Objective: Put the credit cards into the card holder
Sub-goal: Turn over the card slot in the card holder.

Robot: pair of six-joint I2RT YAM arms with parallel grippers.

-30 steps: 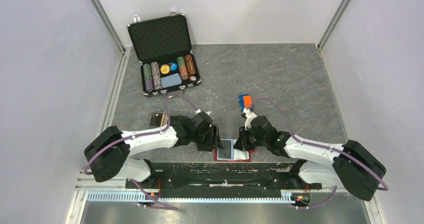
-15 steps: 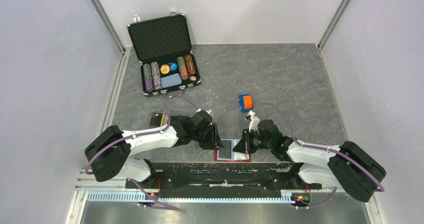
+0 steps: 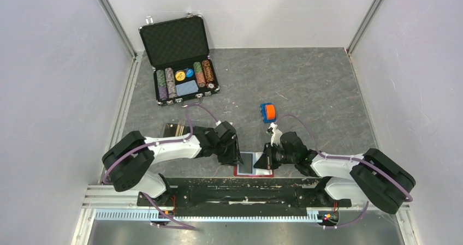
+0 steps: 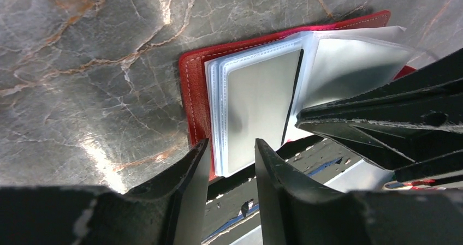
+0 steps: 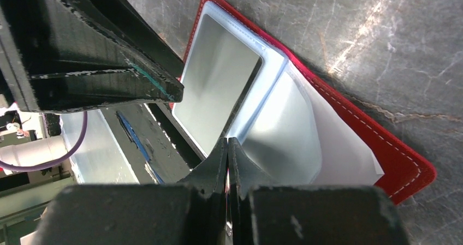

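Credit cards (image 3: 172, 129) left of left tool (image 3: 238, 159)

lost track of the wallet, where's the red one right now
In the top view the red wallet lies open at the near edge of the table, around the middle, between the left fingers and the right fingers.

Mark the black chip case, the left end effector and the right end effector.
black chip case (image 3: 174, 42): top view, open lid's foam lining.
left end effector (image 4: 231, 142): left wrist view, midway between its fingertips.
right end effector (image 5: 227, 142): right wrist view, seam between its shut fingertips.
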